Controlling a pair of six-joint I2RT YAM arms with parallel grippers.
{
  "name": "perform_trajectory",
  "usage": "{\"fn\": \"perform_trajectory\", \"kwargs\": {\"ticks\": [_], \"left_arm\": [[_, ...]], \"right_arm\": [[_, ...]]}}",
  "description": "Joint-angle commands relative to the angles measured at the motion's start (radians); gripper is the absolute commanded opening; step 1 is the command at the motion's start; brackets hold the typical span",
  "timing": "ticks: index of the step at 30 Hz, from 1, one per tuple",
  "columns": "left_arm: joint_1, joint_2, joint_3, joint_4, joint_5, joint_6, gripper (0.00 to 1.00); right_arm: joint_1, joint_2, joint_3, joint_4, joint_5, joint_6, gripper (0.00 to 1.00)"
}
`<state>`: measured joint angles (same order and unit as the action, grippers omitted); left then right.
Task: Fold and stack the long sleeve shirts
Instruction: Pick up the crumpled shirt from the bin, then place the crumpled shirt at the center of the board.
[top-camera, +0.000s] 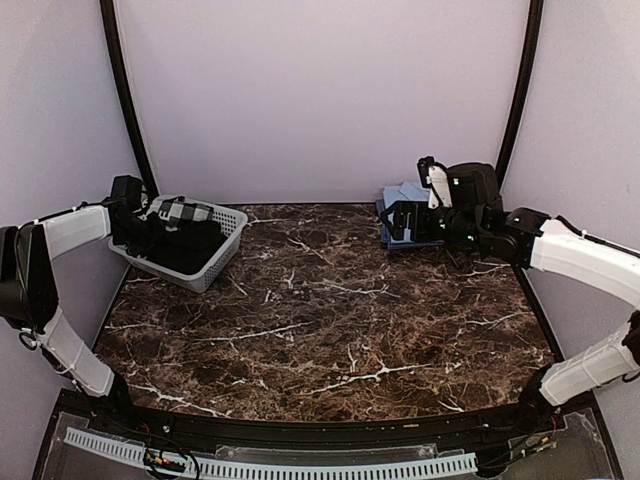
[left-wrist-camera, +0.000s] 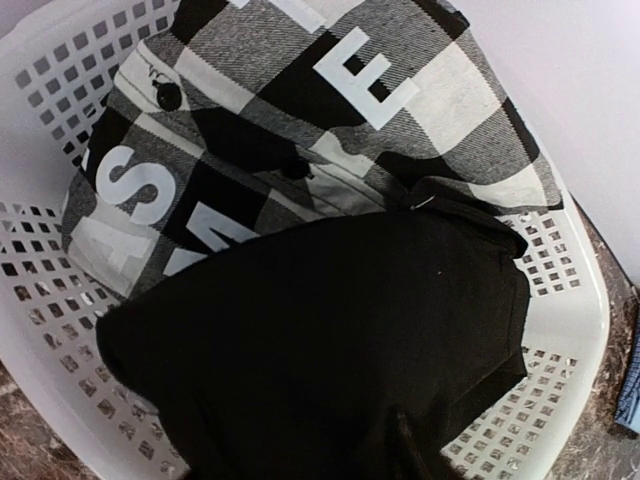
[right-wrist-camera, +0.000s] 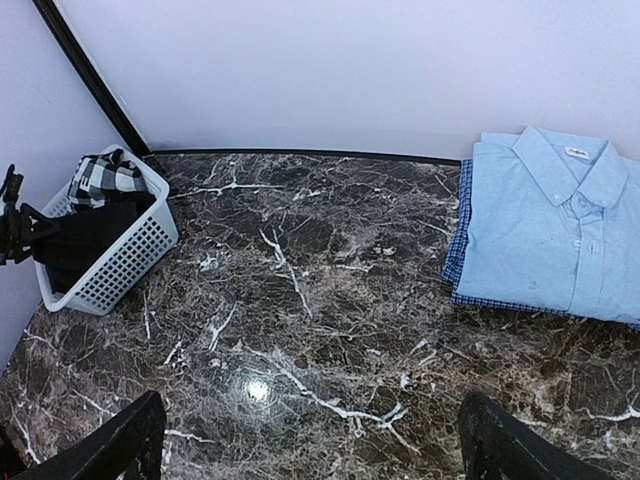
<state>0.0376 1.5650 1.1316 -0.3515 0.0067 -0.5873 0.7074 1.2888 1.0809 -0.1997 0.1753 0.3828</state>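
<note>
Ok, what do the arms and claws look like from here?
The left arm and right arm match: smooth white shells on the long sections, chunky black joints. The left claw and right claw are black; the right one's fingers are plain dark wedges.

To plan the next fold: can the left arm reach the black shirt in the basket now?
Probably yes. The left arm hangs over the basket, and the black shirt lies on top, uncovered; the checked cloth sits behind it, not over it.
</note>
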Motion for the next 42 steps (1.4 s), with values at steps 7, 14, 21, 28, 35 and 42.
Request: {"fn": "perform_trajectory", "kwargs": {"ticks": [7, 14, 21, 28, 35, 42], "left_arm": [[-0.001, -0.085, -0.001, 0.086, 0.157, 0.064, 0.01], [-0.013, -0.210, 0.019, 0.161, 0.278, 0.081, 0.00], [-0.079, -0.290, 0.101, 0.208, 0.360, 0.088, 0.00], [-0.178, -0.338, 0.198, 0.260, 0.434, 0.077, 0.00], [-0.317, -0.377, 0.240, 0.347, 0.544, 0.070, 0.00], [-0.494, -0.412, 0.252, 0.364, 0.569, 0.134, 0.00]], "right_arm": [[-0.001, -0.027, -0.013, 0.065, -0.029, 0.001, 0.99], [0.000, -0.007, -0.004, 0.080, -0.047, 0.001, 0.99], [0.000, 0.009, 0.012, 0.083, -0.056, 0.003, 0.99], [0.000, 0.004, 0.013, 0.083, -0.054, 0.002, 0.99], [-0.001, -0.002, 0.021, 0.082, -0.051, 0.003, 0.99], [0.000, -0.009, 0.038, 0.074, -0.047, -0.013, 0.99]]}}
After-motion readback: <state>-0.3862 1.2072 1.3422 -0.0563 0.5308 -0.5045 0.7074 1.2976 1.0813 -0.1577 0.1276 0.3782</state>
